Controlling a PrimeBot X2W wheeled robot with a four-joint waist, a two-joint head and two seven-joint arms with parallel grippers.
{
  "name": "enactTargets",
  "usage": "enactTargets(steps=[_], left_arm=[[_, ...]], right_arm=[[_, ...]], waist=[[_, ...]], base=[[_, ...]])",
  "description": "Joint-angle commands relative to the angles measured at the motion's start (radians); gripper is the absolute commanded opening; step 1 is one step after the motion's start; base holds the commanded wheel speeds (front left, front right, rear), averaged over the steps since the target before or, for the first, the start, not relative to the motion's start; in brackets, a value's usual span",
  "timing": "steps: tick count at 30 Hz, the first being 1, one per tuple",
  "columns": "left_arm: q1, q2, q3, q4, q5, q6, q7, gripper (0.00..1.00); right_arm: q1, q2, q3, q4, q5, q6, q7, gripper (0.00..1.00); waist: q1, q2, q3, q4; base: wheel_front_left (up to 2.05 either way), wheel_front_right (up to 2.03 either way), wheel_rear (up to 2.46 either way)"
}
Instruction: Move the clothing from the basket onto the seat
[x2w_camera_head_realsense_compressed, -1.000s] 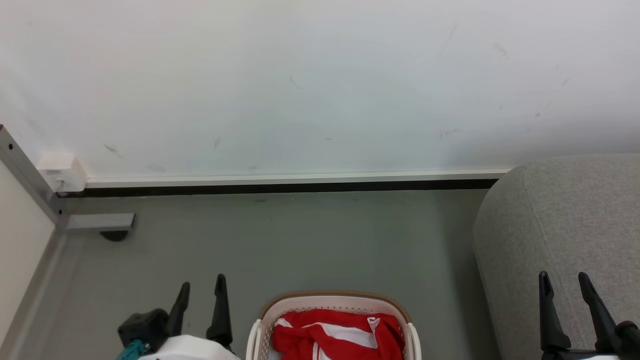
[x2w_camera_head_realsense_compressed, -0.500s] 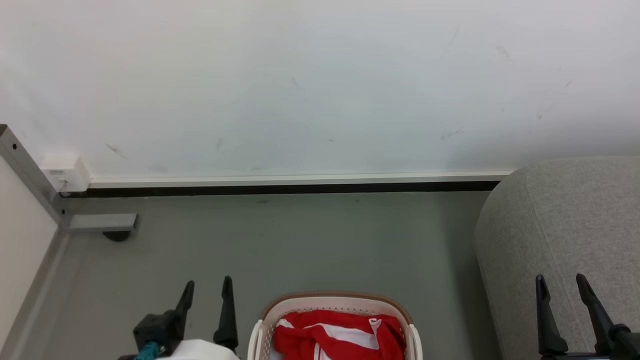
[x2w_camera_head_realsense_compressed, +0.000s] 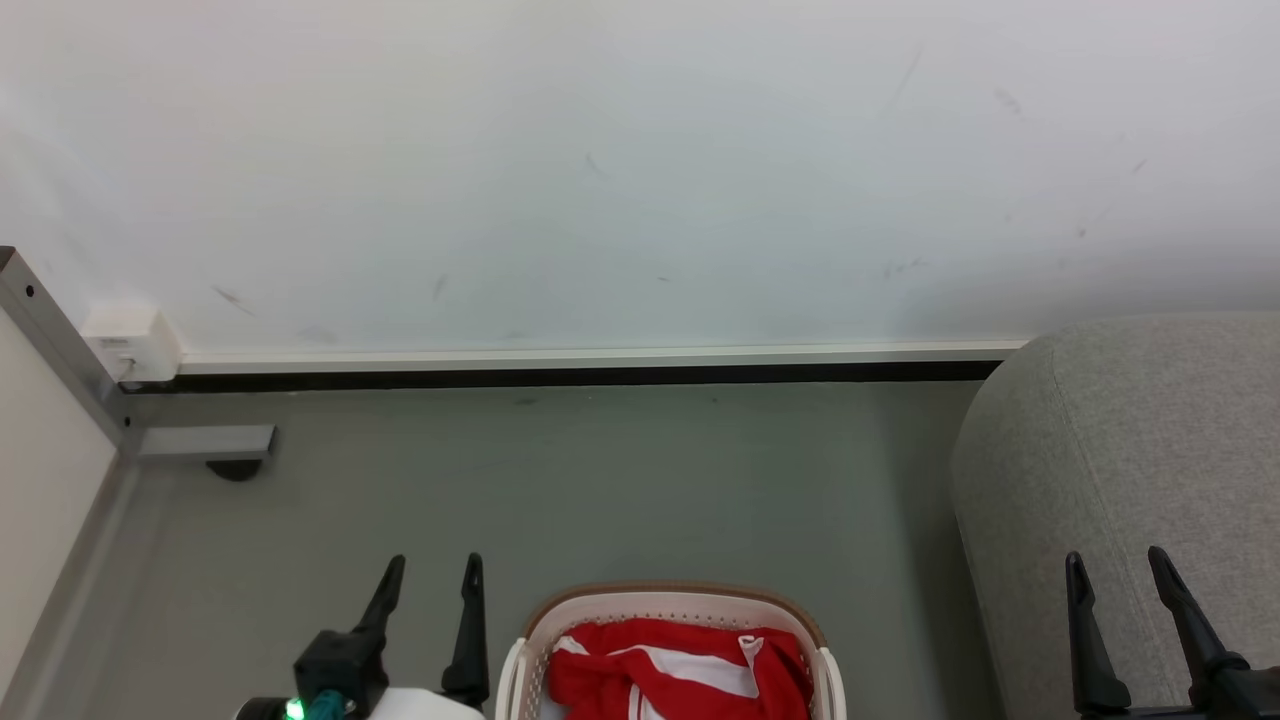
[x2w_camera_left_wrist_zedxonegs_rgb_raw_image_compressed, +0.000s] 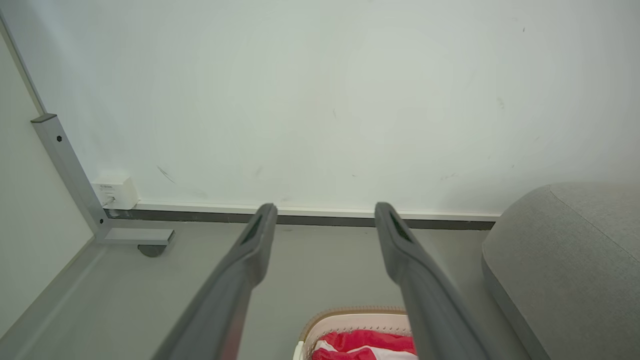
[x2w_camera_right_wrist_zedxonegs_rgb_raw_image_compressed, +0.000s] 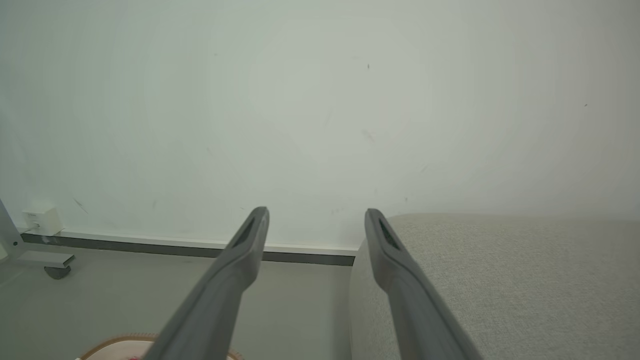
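Clothing (x2w_camera_head_realsense_compressed: 670, 670) sits ungrasped in the basket (x2w_camera_head_realsense_compressed: 665, 598), so we (left gripper (x2w_camera_head_realsense_compressed: 435, 560) and right gripper (x2w_camera_head_realsense_compressed: 1115, 555) both spread, empty) must first reach down for it.

The light is bright, even and diffuse, with no hard-edged shadows. In the head view the white wall (x2w_camera_head_realsense_compressed: 640, 150) is nearly washed out, and its scuff marks are faint. The floor (x2w_camera_head_realsense_compressed: 600, 480) darkens softly along the foot of the seat (x2w_camera_head_realsense_compressed: 1120, 450). The red clothing (x2w_camera_head_realsense_compressed: 680, 670) looks vivid and sharp. In both wrist views the wall has a greenish tint, palest at the middle and dimmer toward the corners. The fingers (x2w_camera_left_wrist_zedxonegs_rgb_raw_image_compressed: 235, 285) blur near the bottom edge. At the left edge of the left wrist view the metal post (x2w_camera_left_wrist_zedxonegs_rgb_raw_image_compressed: 65, 160) slants, stretched by the wide lens.
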Motion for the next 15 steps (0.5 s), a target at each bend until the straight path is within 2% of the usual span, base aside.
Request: enactTargets(steps=[1, 6, 15], left_arm=[[-0.003, 0.008, -0.002, 0.002, 0.025, 0.003, -0.009, 1.0], [-0.003, 0.008, -0.007, 0.007, 0.046, 0.008, -0.017, 1.0], [-0.006, 0.008, -0.009, 0.016, 0.019, 0.005, -0.016, 1.0]], right_arm=[[0.012, -0.007, 0.001, 0.003, -0.024, -0.002, -0.01, 1.0], [0.015, -0.007, 0.003, 0.007, -0.042, -0.002, -0.02, 1.0], [0.015, -0.007, 0.006, 0.015, -0.008, -0.002, -0.017, 1.0]], waist=[[0.0, -0.0001, 0.001, 0.0], [0.0, -0.0001, 0.004, 0.001], [0.0, -0.0001, 0.004, 0.004]], base=[[0.0, 0.0, 0.0], [0.0, 0.0, 0.0], [0.0, 0.0, 0.0]])
